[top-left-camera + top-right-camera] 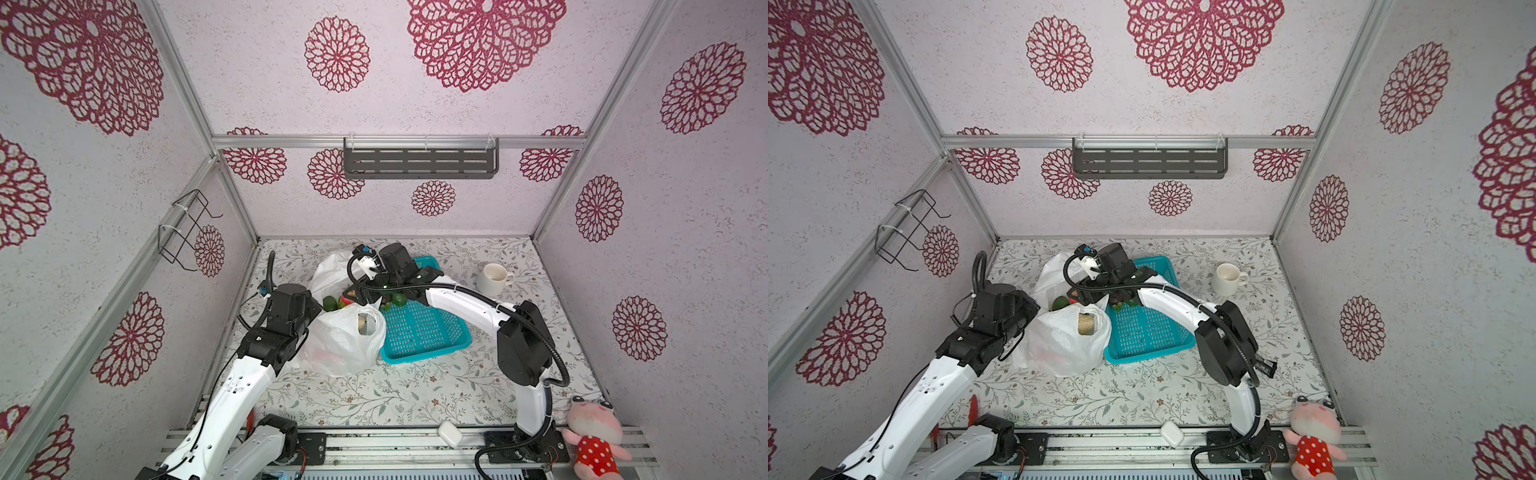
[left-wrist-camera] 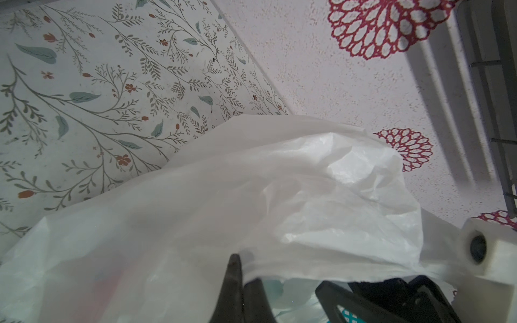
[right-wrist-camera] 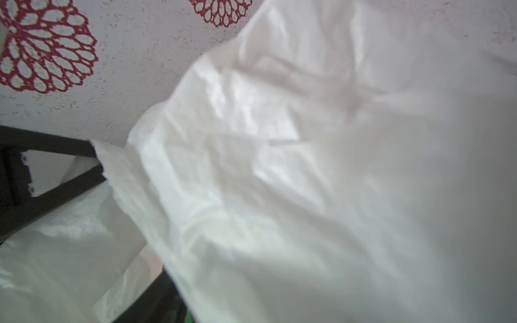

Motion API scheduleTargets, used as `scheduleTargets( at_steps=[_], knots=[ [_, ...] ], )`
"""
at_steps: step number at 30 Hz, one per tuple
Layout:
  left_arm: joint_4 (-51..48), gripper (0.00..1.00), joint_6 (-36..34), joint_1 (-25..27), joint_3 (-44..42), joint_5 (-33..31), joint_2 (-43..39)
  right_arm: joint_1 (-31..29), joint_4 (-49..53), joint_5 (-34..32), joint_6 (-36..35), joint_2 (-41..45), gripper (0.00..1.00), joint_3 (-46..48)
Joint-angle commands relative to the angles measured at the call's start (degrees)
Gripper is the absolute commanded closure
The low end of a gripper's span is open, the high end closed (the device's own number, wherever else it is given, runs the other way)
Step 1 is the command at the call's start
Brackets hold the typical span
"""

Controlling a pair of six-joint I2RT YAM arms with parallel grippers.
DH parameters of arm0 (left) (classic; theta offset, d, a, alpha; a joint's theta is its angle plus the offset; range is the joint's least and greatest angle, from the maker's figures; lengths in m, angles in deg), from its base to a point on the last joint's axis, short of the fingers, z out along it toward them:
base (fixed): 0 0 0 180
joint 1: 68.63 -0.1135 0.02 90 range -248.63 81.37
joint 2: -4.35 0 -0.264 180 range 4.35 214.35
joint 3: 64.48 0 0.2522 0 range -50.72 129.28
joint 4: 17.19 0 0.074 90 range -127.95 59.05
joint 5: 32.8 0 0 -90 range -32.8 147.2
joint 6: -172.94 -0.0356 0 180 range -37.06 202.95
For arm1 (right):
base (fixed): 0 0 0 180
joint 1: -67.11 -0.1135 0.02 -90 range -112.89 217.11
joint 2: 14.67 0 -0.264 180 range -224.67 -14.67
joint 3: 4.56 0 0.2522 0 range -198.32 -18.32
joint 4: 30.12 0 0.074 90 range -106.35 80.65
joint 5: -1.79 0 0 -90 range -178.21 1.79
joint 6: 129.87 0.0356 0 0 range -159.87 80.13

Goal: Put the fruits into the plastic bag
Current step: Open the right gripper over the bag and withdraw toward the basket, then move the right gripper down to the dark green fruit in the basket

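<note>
The white plastic bag lies left of the teal basket, its mouth facing the back wall. My left gripper is shut on the bag's rim at its left side. A pale yellow knobbly fruit shows inside through a handle loop. A green fruit and a red one sit in the bag's mouth. My right gripper hangs over the mouth with its fingers apart and nothing seen between them. The bag covers most of the right wrist view; one finger shows. Another green fruit lies at the basket's far corner.
A white mug stands at the back right. A pink plush toy and a small white case lie at the front edge. A dark shelf hangs on the back wall and a wire rack on the left wall.
</note>
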Motion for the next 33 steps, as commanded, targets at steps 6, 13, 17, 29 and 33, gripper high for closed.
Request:
scheduleTargets(
  at_steps=[6, 13, 17, 29, 33],
  knots=[
    [1.1, 1.0, 1.4, -0.2, -1.0, -0.4, 0.1, 0.0, -6.0, -3.2, -1.8, 15.0, 0.2, 8.9],
    [1.2, 1.0, 1.4, -0.2, -0.6, -0.9, 0.7, 3.2, -13.6, -4.4, 1.0, 29.7, 0.2, 23.9],
    [1.5, 1.0, 1.4, -0.2, -0.6, -0.9, 1.4, 9.8, -20.7, -10.0, 8.9, 35.5, 0.19, 32.4],
    [2.4, 1.0, 1.4, -0.2, -0.2, -0.3, 2.9, 17.6, -8.2, -10.3, 15.5, 11.7, 0.21, 20.0],
    [2.3, 1.0, 1.5, -0.2, -0.3, -0.5, 2.8, 17.6, -6.0, -8.8, 15.7, 2.6, 0.21, 13.8]
  ],
)
